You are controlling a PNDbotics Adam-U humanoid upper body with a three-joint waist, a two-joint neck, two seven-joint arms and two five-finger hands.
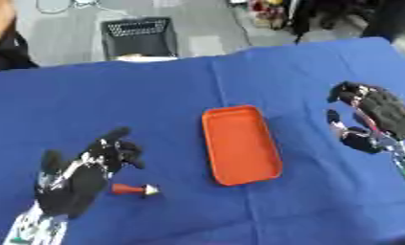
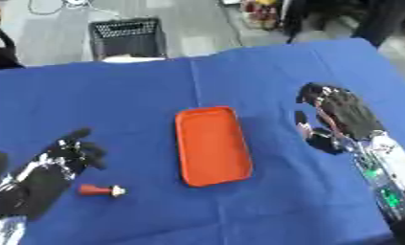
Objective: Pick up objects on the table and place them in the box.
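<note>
In the left eye view we see our left hand (image 1: 80, 174) low over the blue table (image 1: 155, 95), fingers relaxed and spread, holding nothing. Just beside its palm, on the inner side, lies a small red piece with a pale tip (image 1: 135, 189), on its side, seemingly apart from the hand. Farther inward sits the shallow orange tray (image 1: 241, 143), the box we are to fill; it looks empty.

In the right eye view our right hand (image 2: 339, 115) hangs above the cloth, well outward of the tray, fingers loosely bent and gripping nothing.

We judge the pick has not begun. To do it well, we should bring the left hand's thumb and fingers down on either side of the red piece, pinch across its narrow body so it cannot roll, then lift clear before carrying it inward over the tray's rim.
</note>
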